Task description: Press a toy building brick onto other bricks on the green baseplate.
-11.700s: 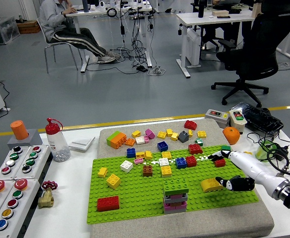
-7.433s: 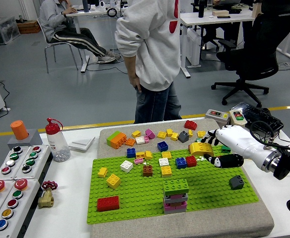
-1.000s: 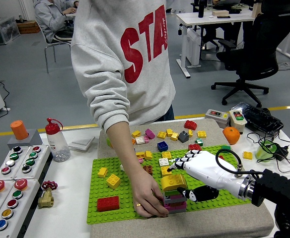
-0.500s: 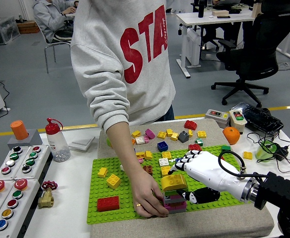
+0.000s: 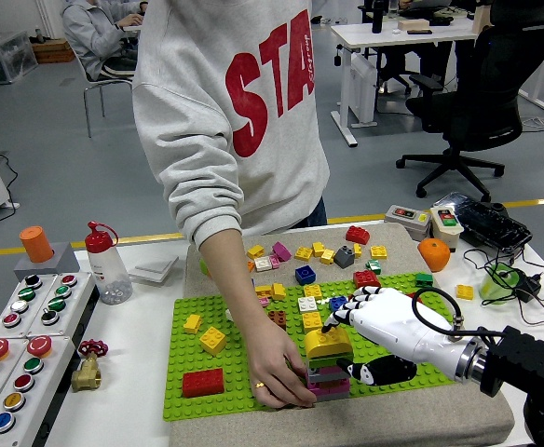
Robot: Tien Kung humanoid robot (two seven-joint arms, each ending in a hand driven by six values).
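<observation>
One yellow brick (image 5: 329,343) now seated lower on stack (image 5: 327,376) near baseplate (image 5: 244,371) front edge than half-second ago; your right hand (image 5: 384,328) fingers curled on it. Person's hand (image 5: 279,371) braces stack. Press likely nearly done.

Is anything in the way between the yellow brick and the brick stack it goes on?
Nothing visible: the yellow brick already sits atop the stack, under the right hand. A person's hand steadies the stack from its left.

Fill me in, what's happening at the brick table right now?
The right robot hand holds a yellow brick on top of the small brick stack on the green baseplate. A person's hand steadies the stack's base from the left. Loose bricks lie scattered behind. The left arm is out of view.
</observation>
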